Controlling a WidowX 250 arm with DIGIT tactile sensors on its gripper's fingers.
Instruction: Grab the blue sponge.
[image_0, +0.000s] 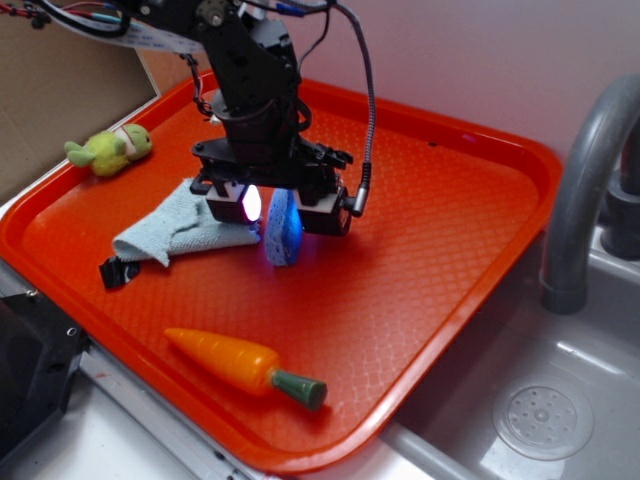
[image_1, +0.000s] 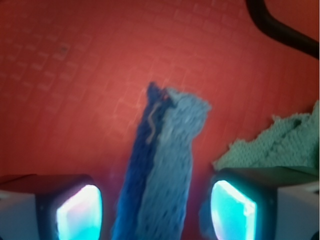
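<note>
The blue sponge (image_0: 282, 233) stands on its edge on the orange tray (image_0: 440, 230), its dark blue face and paler blue edge both showing in the wrist view (image_1: 162, 165). My gripper (image_0: 285, 210) is lowered over it with one glowing pad on each side. In the wrist view the gripper (image_1: 156, 212) is open: orange tray shows between the sponge and each pad, so neither pad touches it. The sponge's lower part runs out of the wrist view's bottom.
A pale grey-blue cloth rag (image_0: 178, 228) lies just left of the gripper, its corner at the wrist view's right (image_1: 280, 145). A toy carrot (image_0: 245, 365) lies near the tray's front rim. A green plush toy (image_0: 110, 150) sits at the tray's back left. A sink and grey faucet (image_0: 585, 190) are to the right.
</note>
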